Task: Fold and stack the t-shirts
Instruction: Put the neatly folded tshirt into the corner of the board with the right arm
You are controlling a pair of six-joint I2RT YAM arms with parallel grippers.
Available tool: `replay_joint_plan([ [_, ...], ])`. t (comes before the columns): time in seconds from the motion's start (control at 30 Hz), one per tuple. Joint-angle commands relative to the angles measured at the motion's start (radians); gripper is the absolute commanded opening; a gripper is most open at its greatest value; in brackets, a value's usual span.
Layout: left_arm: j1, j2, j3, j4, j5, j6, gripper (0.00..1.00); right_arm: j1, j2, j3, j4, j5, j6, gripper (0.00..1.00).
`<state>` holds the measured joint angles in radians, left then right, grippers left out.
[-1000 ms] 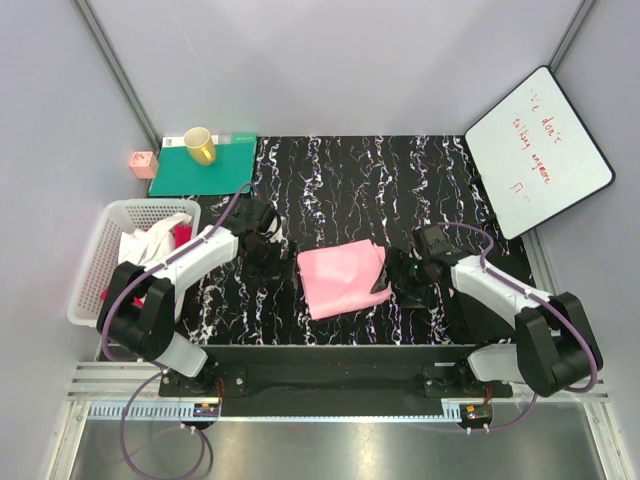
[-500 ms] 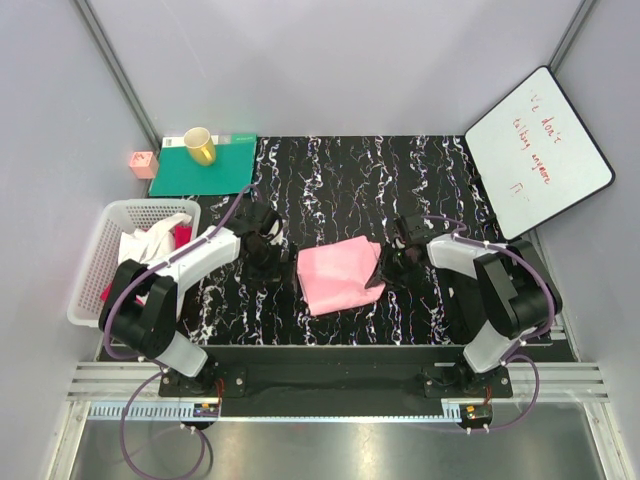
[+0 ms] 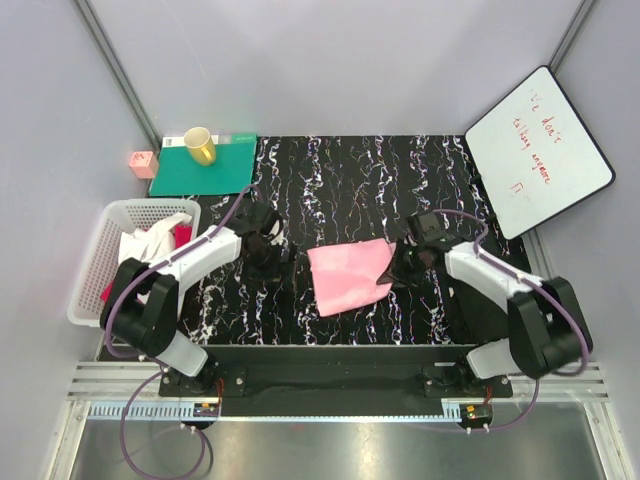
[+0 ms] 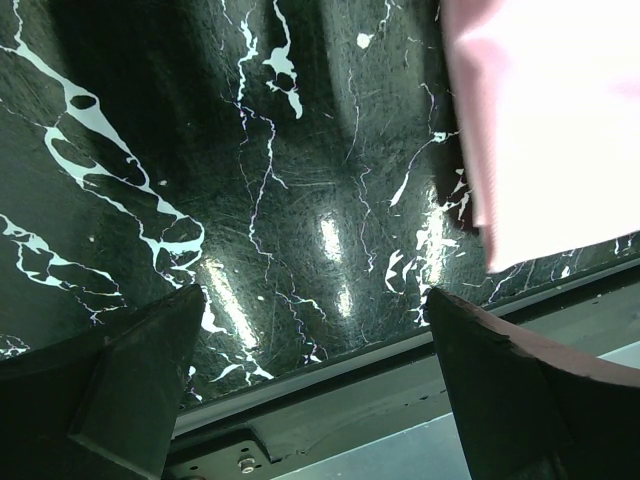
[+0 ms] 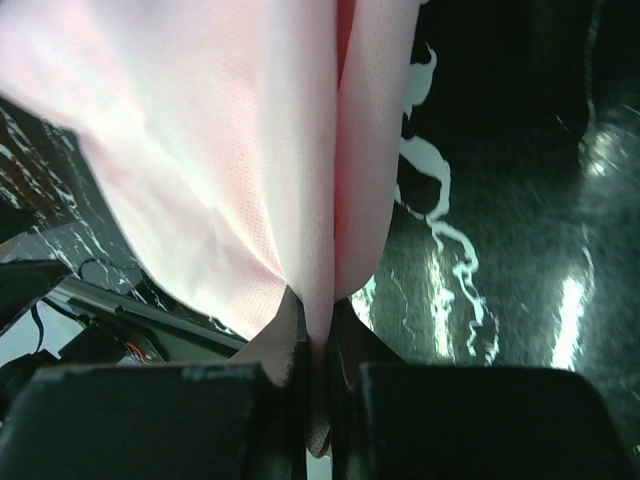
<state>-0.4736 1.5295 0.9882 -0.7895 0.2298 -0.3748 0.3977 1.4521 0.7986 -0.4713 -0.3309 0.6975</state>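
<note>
Closest to the near edge of the desk, about midway along it, lies the folded light pink t-shirt (image 3: 348, 278). Its longer side runs roughly along that edge, the right end tipped a little toward the far side.

The right claw (image 3: 395, 268) is at the shirt's right edge. In its wrist view the fingers are pressed together on a pinch of pink cloth, which fans away from them toward the left edge of the desk.

The left claw (image 3: 270, 255) hangs over bare desk just beside the shirt's left edge, not touching it. Its fingers stand wide apart and hold nothing. From its wrist view the cloth lies off to its right.

So the right arm has the shirt, and I judge any shifting or tidying of this fold is its to do. The left is nearer to what remains.

Level with the folded shirt, at the left edge, a white basket (image 3: 95, 262) holds the white t-shirt (image 3: 155, 238) and the magenta-red t-shirt (image 3: 182, 234), both crumpled and not yet folded.
</note>
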Motion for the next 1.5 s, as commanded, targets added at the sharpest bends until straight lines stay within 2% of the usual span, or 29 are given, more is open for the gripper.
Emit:
replay_joint_plan([
  [0.0, -0.007, 0.015, 0.040, 0.012, -0.007, 0.008, 0.99, 0.001, -0.151, -0.010, -0.139, 0.145, 0.031, 0.00],
  [0.17, -0.013, 0.023, 0.049, 0.013, 0.002, 0.019, 0.99, -0.007, -0.243, 0.007, -0.283, 0.297, 0.051, 0.00],
  [0.37, -0.020, 0.023, 0.044, 0.018, 0.005, 0.036, 0.99, -0.037, -0.321, 0.048, -0.403, 0.383, 0.025, 0.00],
  [0.6, -0.023, 0.017, 0.041, 0.022, 0.008, 0.036, 0.99, -0.094, -0.257, 0.175, -0.460, 0.426, -0.104, 0.00],
  [0.77, -0.028, 0.011, 0.035, 0.027, 0.008, 0.025, 0.99, -0.210, -0.204, 0.274, -0.512, 0.458, -0.179, 0.00],
  [1.0, -0.030, 0.015, 0.041, 0.027, 0.008, 0.016, 0.99, -0.378, -0.199, 0.301, -0.561, 0.446, -0.259, 0.00],
  [1.13, -0.031, 0.015, 0.050, 0.029, 0.009, 0.016, 0.99, -0.466, -0.203, 0.275, -0.587, 0.418, -0.247, 0.00],
  [1.47, -0.034, 0.034, 0.059, 0.033, 0.017, 0.024, 0.99, -0.586, -0.257, 0.295, -0.662, 0.375, -0.247, 0.00],
])
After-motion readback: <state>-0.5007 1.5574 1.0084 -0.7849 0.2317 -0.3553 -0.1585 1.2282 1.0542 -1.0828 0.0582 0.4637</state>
